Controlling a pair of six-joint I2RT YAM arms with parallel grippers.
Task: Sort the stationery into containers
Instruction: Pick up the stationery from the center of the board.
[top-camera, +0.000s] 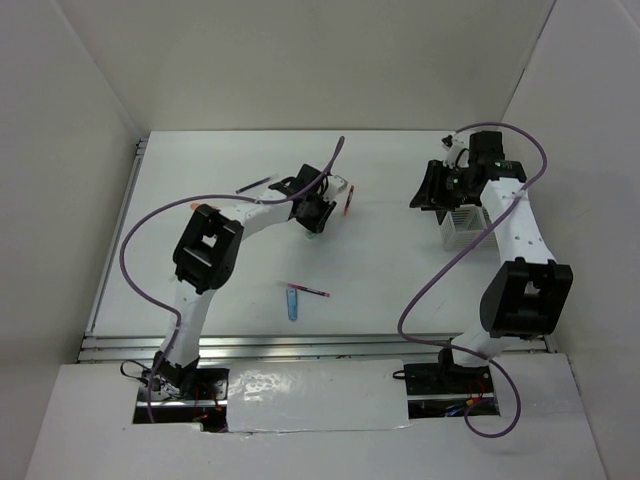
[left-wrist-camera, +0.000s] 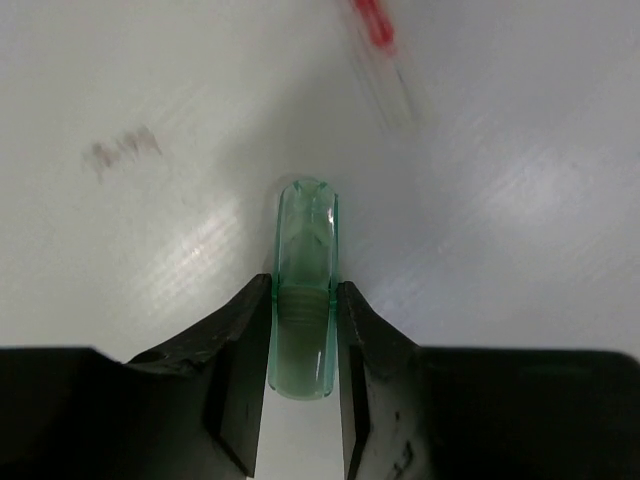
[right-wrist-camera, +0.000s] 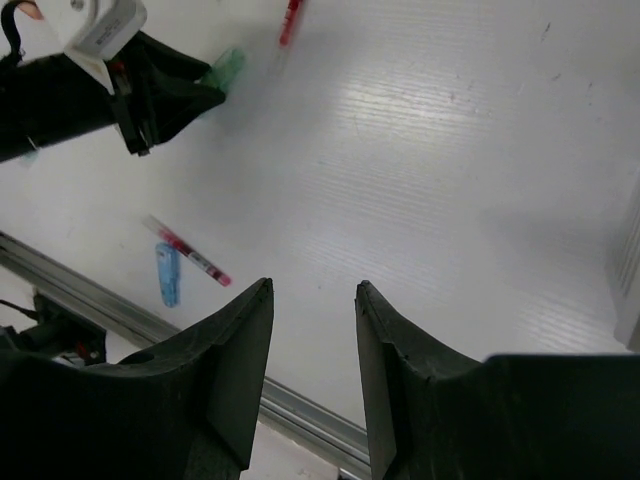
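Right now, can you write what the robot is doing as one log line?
left gripper shut on pale green tube | right gripper open, empty | blue marker and red pen loose on table

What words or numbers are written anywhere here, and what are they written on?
No text here can be read.
Brownish smudge on the table: blurred, no letters to make out.
Pale green tube in the left pincer: no label shows.
Red pen and blue marker: too small to show any print.

red pen (left-wrist-camera: 375, 22) ahead of left gripper (left-wrist-camera: 303, 290)
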